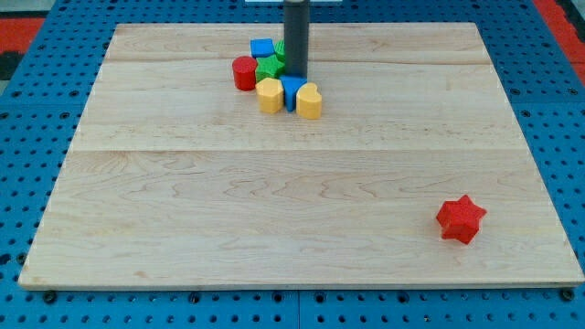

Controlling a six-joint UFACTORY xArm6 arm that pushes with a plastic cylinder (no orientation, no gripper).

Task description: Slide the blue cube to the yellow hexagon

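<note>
A cluster of blocks sits near the board's top centre. The yellow hexagon (270, 94) is at the cluster's lower left. A blue block (292, 91) is wedged against its right side, with a yellow heart (309, 100) touching the blue block's right. Its shape is partly hidden. A second blue block (262, 47), cube-like, lies at the cluster's top. My tip (295, 75) stands just above the wedged blue block, touching or nearly touching it, to the right of a green block (271, 66).
A red cylinder (244, 72) sits at the cluster's left, next to the green block. A red star (460, 219) lies alone at the lower right of the wooden board (183, 210). Blue pegboard surrounds the board.
</note>
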